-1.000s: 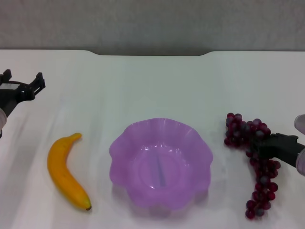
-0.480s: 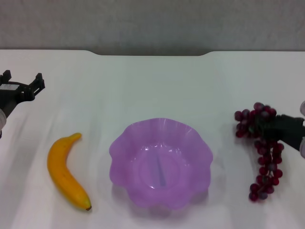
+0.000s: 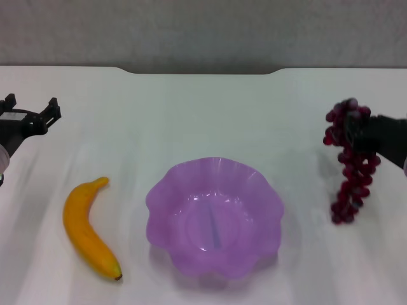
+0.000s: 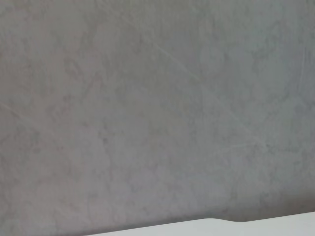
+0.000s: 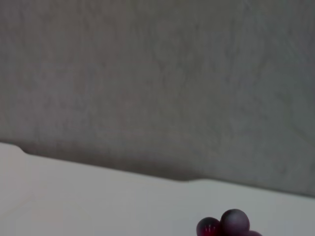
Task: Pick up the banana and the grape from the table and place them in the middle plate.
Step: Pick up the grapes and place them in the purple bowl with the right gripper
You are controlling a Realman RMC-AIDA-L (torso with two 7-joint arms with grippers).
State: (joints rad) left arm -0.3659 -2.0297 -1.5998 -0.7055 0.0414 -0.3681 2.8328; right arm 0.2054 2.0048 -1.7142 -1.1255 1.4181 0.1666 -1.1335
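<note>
The grape (image 3: 349, 165), a long dark red-purple bunch, hangs in the air at the right of the head view, clear of the table (image 3: 203, 114). My right gripper (image 3: 356, 133) is shut on its upper part. A few of its berries show as the grape (image 5: 224, 225) in the right wrist view. The banana (image 3: 86, 227), yellow-orange with a dark tip, lies on the table left of the middle plate (image 3: 214, 216), a translucent purple scalloped dish that holds nothing. My left gripper (image 3: 29, 113) is open at the far left, beyond the banana.
The table's dark notched far edge (image 3: 203, 70) runs along the back, with a grey wall (image 4: 157, 108) behind it.
My right gripper has lifted the grape off the table and carried it up and back. The bunch now dangles in the air. The left arm has not moved.
</note>
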